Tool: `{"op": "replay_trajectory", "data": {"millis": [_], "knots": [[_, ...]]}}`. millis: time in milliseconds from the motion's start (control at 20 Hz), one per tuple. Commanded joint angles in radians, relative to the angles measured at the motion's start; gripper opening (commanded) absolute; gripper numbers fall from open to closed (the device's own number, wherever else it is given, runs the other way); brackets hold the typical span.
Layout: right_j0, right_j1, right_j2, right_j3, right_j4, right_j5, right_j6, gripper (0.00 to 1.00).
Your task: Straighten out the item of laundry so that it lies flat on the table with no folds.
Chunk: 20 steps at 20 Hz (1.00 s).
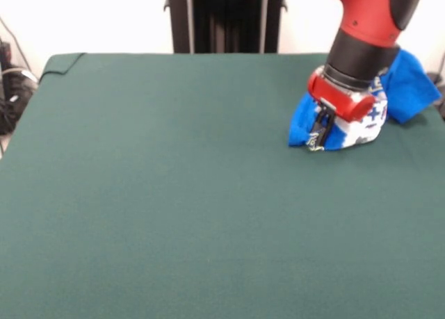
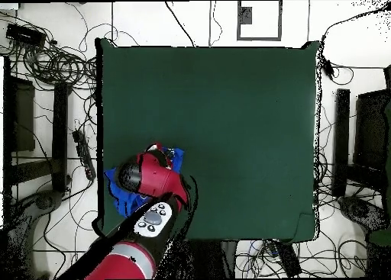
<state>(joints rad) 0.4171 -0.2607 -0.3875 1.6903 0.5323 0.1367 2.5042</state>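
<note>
One gripper [image 1: 318,133], down at the bunched blue T-shirt [image 1: 348,121], fingers dark against cloth, close together; whether clamped on it, impossible to tell. Shirt heaped with print partly showing, at the green table [image 1: 174,194] toward 2 o'clock in the front view, near the edge.

- The table [image 1: 174,194] fills most of the view, its dark green cloth bare across the middle and the near side.
- The T-shirt [image 1: 410,86] sits bunched near the far right corner, bright blue, one part sticking out toward the right edge.
- A white patch of print with blue marks (a plus shape among them) shows on the crumpled front.
- The red and black arm [image 1: 365,27] comes down from the top right onto the heap.
- The gripper [image 1: 318,135] is down at the bundle's left front, its dark tips against the cloth; whether they pinch it cannot be told.
</note>
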Motion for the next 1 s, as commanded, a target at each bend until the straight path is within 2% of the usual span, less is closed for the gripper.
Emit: {"op": "replay_trajectory", "data": {"millis": [50,150,200,300,450,700,900,1000], "knots": [[0.205,0.136,-0.142,-0.092,0.060,0.107,0.217,0.00],[0.320,0.247,-0.393,-0.150,0.071,0.176,0.233,0.00],[0.379,0.337,-0.578,-0.177,0.077,0.218,0.235,0.00],[0.409,0.415,-0.729,-0.188,0.072,0.236,0.231,0.00],[0.425,0.558,-0.941,-0.189,0.075,0.191,0.242,0.00],[0.383,0.571,-0.977,-0.185,0.070,0.077,0.225,0.00],[0.340,0.484,-0.946,-0.162,0.031,0.003,0.164,0.00],[0.337,0.448,-0.929,-0.161,0.017,0.004,0.143,0.00]]}}
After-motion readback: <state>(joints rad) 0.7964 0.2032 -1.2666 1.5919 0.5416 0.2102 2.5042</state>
